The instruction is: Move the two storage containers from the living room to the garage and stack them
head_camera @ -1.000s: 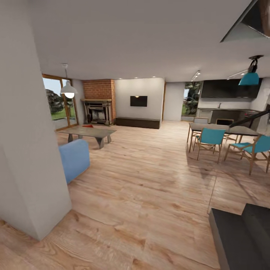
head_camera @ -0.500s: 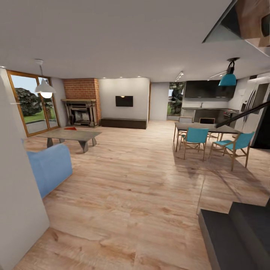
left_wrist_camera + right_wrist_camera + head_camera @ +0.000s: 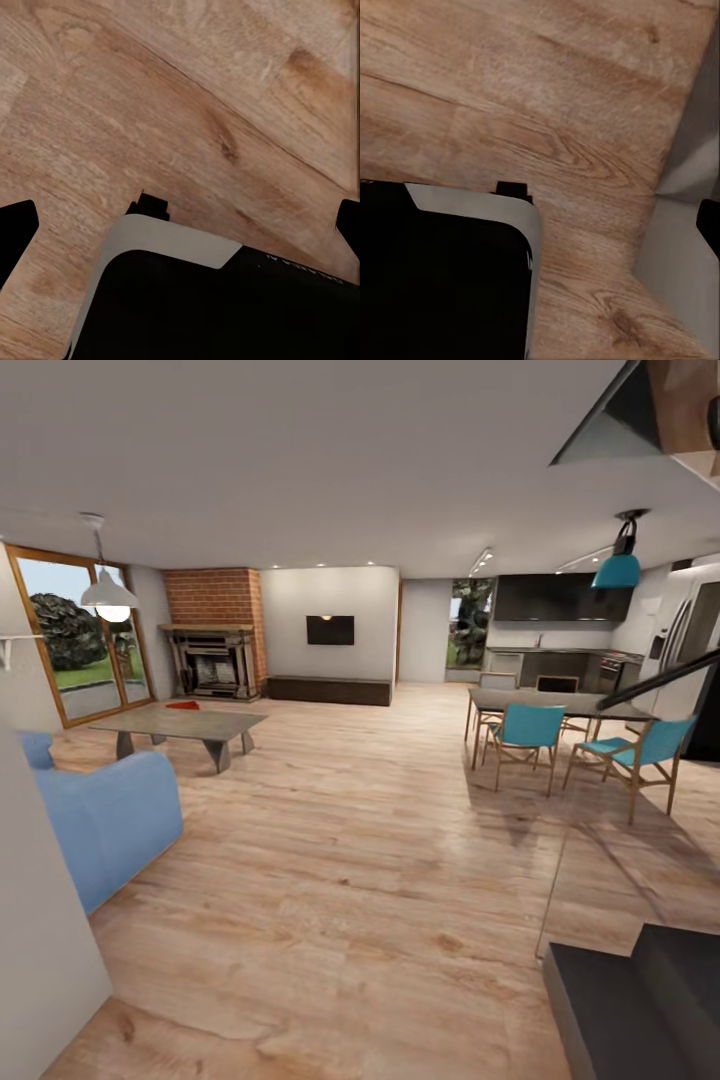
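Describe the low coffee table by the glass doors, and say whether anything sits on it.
In the head view the coffee table is low, with a flat grey-brown rectangular top on dark angled legs. It stands on the light wood floor, in front of the brick fireplace and beyond the blue sofa. A small orange-red object lies near its far edge, too small to identify.

An open-plan home in simulator render: a living room with a red brick fireplace, wall-mounted TV, blue sofa and low table, a dining set with teal chairs, and a dark kitchen beyond, all on wood plank flooring.
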You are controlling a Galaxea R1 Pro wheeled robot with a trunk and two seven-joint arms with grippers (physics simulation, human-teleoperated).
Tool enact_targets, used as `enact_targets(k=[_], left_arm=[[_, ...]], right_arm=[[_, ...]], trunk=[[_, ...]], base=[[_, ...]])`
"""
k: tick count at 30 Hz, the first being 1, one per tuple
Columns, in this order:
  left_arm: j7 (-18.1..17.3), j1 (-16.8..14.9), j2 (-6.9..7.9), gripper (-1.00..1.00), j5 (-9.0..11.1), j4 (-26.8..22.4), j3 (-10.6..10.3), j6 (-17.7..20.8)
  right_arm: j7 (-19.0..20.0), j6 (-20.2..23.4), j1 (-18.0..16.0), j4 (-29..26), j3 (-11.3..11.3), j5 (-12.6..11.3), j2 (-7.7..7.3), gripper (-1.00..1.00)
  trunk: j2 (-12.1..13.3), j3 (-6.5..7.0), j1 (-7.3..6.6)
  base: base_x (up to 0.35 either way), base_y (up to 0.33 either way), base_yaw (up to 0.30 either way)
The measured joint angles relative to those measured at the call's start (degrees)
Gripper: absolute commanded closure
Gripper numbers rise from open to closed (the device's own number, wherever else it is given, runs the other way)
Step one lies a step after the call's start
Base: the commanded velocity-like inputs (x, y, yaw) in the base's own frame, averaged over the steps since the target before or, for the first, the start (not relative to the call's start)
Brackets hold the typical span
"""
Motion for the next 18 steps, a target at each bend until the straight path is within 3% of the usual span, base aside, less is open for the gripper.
enact_targets(k=[14,18], left_arm=[[0.0,0.0,0.0,-1.0,0.0,0.0,0.0,-0.08],[0.0,0.01,0.07,-1.0,0.01,-0.02,0.0,-0.08]], right_arm=[[-0.75,-0.11,0.0,0.0,-0.12,0.02,0.27,-1.0],[-0.89,-0.16,-0.01,0.02,-0.13,0.03,0.14,-1.0]], trunk=[[-0.01,0.0,0.0],[0.0,0.0,0.0]], base=[[0.327,0.0,0.004],[0.327,0.0,0.231]])
